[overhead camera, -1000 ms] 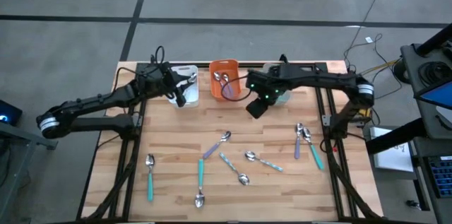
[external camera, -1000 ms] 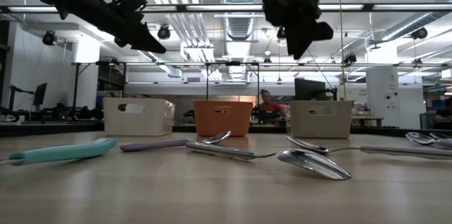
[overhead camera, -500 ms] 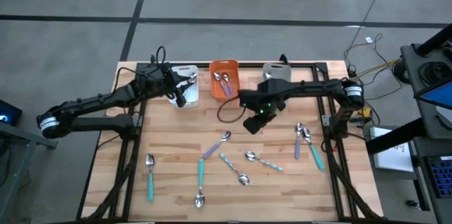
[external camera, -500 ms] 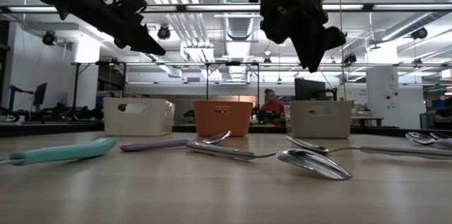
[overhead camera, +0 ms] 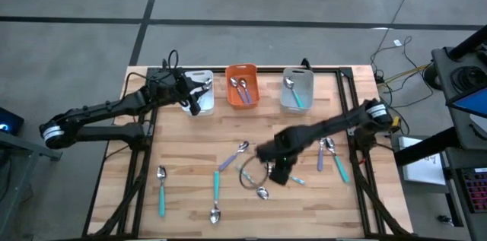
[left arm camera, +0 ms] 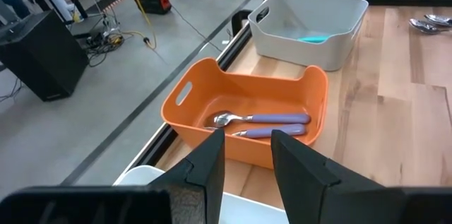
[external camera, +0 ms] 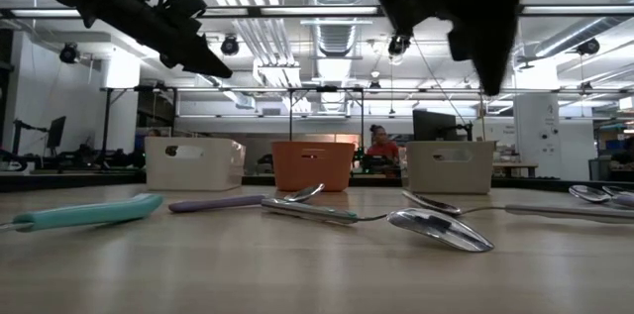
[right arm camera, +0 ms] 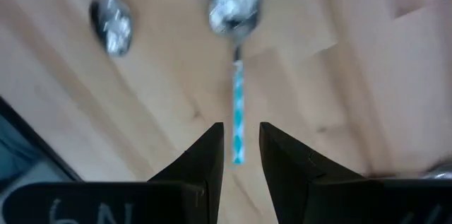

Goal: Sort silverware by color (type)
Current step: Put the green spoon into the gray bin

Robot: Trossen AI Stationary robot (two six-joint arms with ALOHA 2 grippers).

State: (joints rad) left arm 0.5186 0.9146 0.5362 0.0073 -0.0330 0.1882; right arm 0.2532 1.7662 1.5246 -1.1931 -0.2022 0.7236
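Several spoons lie flat on the wooden table [overhead camera: 183, 142]: teal-handled ones [overhead camera: 161, 189] [overhead camera: 215, 188] [overhead camera: 337, 161] and purple-handled ones [overhead camera: 230, 157] [overhead camera: 320, 153]. My right gripper [overhead camera: 278, 172] hangs open over the table's middle, pointing down. Below its fingers [right arm camera: 241, 143] lies a spoon with a striped teal handle [right arm camera: 238, 114]. It holds nothing. My left gripper [overhead camera: 196, 106] waits open above the white bin [overhead camera: 204, 81], its fingers [left arm camera: 247, 150] bare. Two purple spoons [left arm camera: 265, 119] lie in the orange bin [overhead camera: 242, 100]. A teal spoon [overhead camera: 295, 93] lies in the grey bin [overhead camera: 300, 74].
The three bins stand in a row along the table's far edge. A second spoon bowl [right arm camera: 113, 26] lies on the table close to the striped spoon. A black frame [overhead camera: 141, 165] runs along the table's left and right sides. In the low view a person [external camera: 378, 146] shows in the room behind.
My right gripper has swung from above the bins at the far edge toward the near edge and down. It has rolled on the way and now hangs over the spoons in the table's middle. The grey bin, covered before by the arm, now shows a teal spoon.
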